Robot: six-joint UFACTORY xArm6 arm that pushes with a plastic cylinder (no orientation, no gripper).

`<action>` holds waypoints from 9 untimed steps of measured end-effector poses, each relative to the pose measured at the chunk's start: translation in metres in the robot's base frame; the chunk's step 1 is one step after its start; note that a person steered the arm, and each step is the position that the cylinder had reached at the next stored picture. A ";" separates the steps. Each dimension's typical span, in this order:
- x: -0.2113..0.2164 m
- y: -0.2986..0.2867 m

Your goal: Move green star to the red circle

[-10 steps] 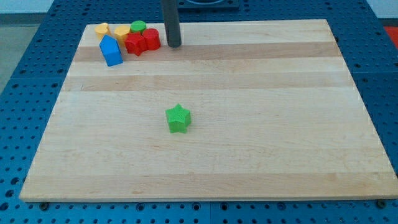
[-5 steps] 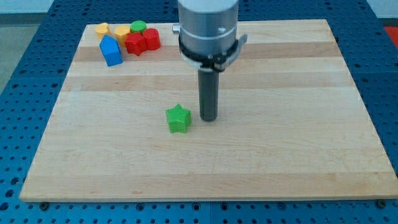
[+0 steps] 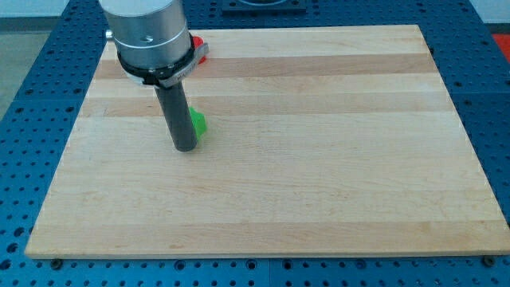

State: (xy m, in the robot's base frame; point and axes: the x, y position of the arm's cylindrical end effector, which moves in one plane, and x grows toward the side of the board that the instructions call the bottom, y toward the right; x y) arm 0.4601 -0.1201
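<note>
The green star (image 3: 197,123) lies on the wooden board (image 3: 319,159), left of centre, mostly hidden behind my rod; only its right edge shows. My tip (image 3: 185,147) rests on the board just below and in front of the star, touching or nearly touching it. The red circle (image 3: 199,49) shows only as a sliver at the view's top left, behind the arm's head. The star sits well below the red circle.
The arm's large grey head (image 3: 148,36) covers the board's top left corner and hides the other blocks grouped there. A blue perforated table (image 3: 24,119) surrounds the board.
My tip swung from the top of the board down to the star's right, then to its lower left. The star has slid up and left, toward the top-left cluster.
</note>
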 end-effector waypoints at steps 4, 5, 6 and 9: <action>-0.075 0.002; -0.075 0.017; -0.085 0.028; -0.124 0.025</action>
State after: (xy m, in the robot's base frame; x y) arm 0.3362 -0.0952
